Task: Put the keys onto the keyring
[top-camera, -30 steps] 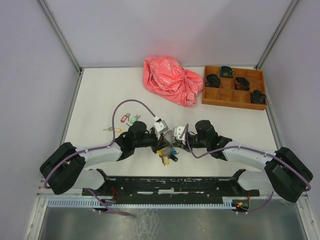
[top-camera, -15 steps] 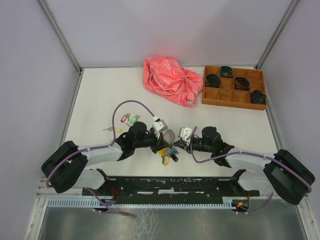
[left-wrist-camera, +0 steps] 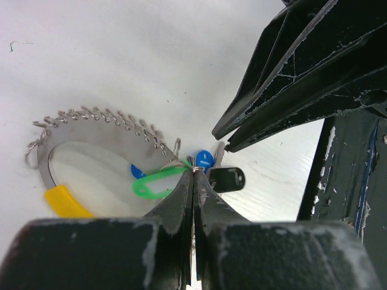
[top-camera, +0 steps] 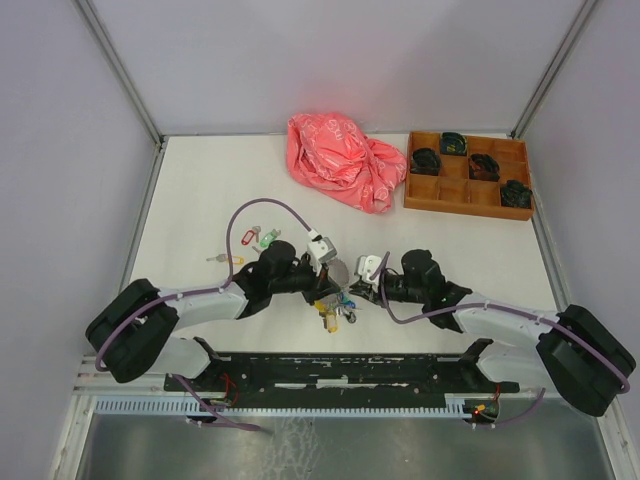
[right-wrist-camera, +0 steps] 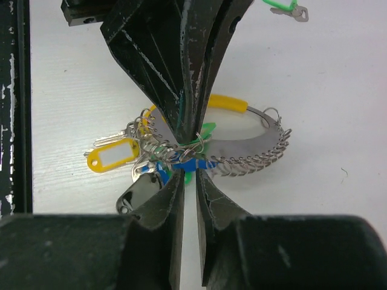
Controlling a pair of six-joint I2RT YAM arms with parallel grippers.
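Threading a green key onto the ring

Meeting over the keyring point(left-wrist-camera: 103, 130), both arms work at the near middle of the table point(top-camera: 200, 190). The keyring is held up off the table there, its yellow band point(left-wrist-camera: 60, 202) on the left arm's side. A yellow-tagged key point(right-wrist-camera: 112, 154) and a blue tag point(left-wrist-camera: 204, 158) are bunched at its row of small clips point(right-wrist-camera: 260, 154). The left gripper point(left-wrist-camera: 193, 175) has its jaws pressed together on a thin wire loop that seems to belong to the green-tagged key point(left-wrist-camera: 151, 184). The right gripper point(right-wrist-camera: 188, 175) shows only a narrow slit; whether it nips a clip I cannot tell. Other keys point(top-camera: 262, 238) lie loose to the far left. I judge everything light, thin and slippery. The stiff flat band should give a better hold than the tags, which would swing.
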